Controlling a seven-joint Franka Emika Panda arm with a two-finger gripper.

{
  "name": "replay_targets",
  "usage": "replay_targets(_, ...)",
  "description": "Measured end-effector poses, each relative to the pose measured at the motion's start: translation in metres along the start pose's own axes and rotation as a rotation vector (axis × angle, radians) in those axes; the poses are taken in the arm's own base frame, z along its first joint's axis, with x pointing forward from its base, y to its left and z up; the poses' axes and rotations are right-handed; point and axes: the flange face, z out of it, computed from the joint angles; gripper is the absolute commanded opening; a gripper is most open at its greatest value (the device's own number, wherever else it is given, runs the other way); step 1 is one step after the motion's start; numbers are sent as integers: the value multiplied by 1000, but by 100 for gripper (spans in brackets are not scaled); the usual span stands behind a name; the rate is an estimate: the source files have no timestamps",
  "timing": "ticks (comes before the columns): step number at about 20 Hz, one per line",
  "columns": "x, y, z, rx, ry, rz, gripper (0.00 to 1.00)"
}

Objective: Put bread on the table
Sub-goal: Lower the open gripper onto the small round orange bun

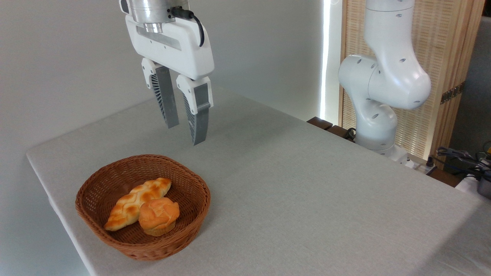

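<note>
The bread (158, 216), a small round golden bun with a lobed top and paler base, sat inside the wicker basket (96, 191) at the lower left of the frame, toward the basket's near-right side. It leaned against the braided loaf (130, 205), which lay diagonally across the basket floor behind and to the left of it; the two touched. The contact mattered: a grasp on the bun would likely need fingers placed so as not to catch the loaf.

Basket stood on the table (307, 191), near its left edge. The grey-beige cloth to the right of the basket was bare, which I judged the natural drop area.

The gripper (186, 132) hung in the upper left-centre of the frame, well above the basket and apparently somewhat behind it, fingers pointing down. Fingers were spread with a clear gap between them, holding nothing. Judged as a pre-grasp pose: spread so the bun could fit between the fingers on descent. The gap looked narrow against the bun's width, though perspective made that uncertain.

Arm base (374, 126) stood at the upper right, beyond the far table edge. Task not yet begun on the bun itself.
</note>
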Motion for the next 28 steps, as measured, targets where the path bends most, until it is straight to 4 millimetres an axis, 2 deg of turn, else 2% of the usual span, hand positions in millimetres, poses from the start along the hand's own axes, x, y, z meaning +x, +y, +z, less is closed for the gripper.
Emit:
replay_targets(2, 6, -6, 2, 38, 45, 0, 100)
replay_targets(4, 14, -11, 16, 72, 87, 0, 100)
replay_targets(9, 35, -13, 88, 84, 111, 21, 100)
replay_targets(11, 45, -8, 110, 76, 108, 37, 100)
replay_targets(16, 50, 1, 138, 84, 43, 145, 100)
replay_targets(20, 55, 7, 168, 50, 6, 208, 100)
replay_targets(24, 59, 6, 195, 81, 44, 234, 100)
replay_targets(25, 59, 6, 201, 94, 60, 239, 91)
replay_targets(28, 58, 7, 209, 104, 71, 262, 40)
